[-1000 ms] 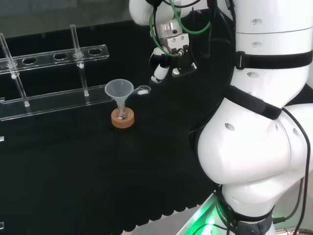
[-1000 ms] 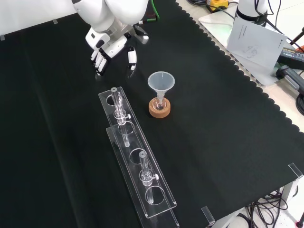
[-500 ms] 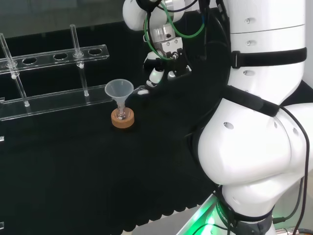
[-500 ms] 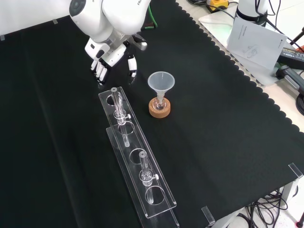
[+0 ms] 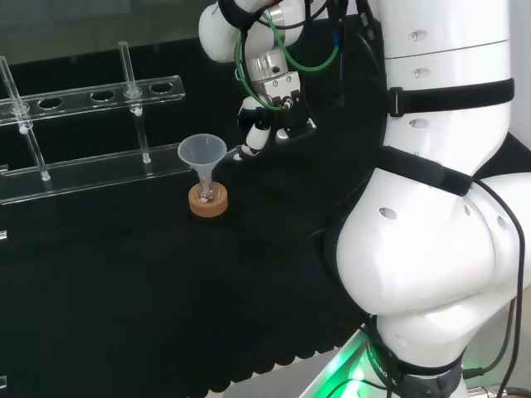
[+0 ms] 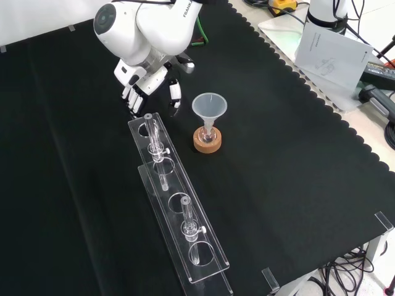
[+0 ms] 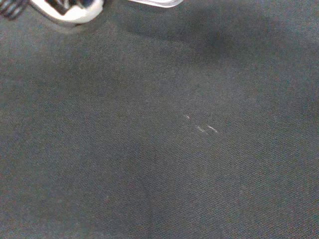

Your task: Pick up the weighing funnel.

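Print on the paper sheet (image 6: 330, 52) too small to read. Lettering on the arm link (image 6: 165, 28) partly cut off, illegible.

Funnel (image 6: 209, 106), cork ring (image 6: 207, 143), clear rack (image 6: 171, 185)

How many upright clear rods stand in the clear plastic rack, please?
2 rods: one at the end of the rack nearest the hand, the other toward its near end in the front view.
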You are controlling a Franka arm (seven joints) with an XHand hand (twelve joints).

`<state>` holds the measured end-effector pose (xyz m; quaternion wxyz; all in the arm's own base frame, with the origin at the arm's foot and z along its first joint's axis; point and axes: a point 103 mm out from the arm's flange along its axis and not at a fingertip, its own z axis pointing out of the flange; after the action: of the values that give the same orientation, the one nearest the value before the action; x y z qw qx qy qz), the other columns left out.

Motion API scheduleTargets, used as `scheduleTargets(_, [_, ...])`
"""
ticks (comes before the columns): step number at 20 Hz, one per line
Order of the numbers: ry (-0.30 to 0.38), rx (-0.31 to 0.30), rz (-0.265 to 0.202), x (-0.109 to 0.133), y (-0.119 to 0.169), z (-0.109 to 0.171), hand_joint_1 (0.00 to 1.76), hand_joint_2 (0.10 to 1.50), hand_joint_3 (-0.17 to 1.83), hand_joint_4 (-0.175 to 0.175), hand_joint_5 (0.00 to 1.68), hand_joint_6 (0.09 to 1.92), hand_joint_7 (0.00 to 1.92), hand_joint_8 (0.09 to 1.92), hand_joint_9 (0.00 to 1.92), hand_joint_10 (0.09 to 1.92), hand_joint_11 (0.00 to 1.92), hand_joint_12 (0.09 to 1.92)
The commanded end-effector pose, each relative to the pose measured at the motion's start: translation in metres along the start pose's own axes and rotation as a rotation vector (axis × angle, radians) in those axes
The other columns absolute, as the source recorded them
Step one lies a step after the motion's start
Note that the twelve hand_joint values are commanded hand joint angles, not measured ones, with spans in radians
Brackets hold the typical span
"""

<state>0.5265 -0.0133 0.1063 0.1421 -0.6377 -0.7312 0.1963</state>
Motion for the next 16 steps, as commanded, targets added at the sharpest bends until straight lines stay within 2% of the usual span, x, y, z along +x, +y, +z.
scheduleTargets(1, [-0.007, 0.012, -0.026, -0.006, 0.005, 0.004, 0.84, 0.63, 0.55, -0.005, 0.62, 0.65, 0.37, 0.71, 0.59, 0.6, 0.31, 1.35])
scheduleTargets(11, [-0.026, 0.001, -0.057, -0.003, 0.015, 0.006, 0.85, 0.62, 0.55, -0.005, 0.62, 0.67, 0.38, 0.71, 0.59, 0.6, 0.32, 1.34])
scheduleTargets(16, [-0.055, -0.001, -0.045, 0.003, 0.019, 0.007, 0.85, 0.62, 0.55, 0.005, 0.67, 0.69, 0.38, 0.71, 0.6, 0.6, 0.32, 1.34])
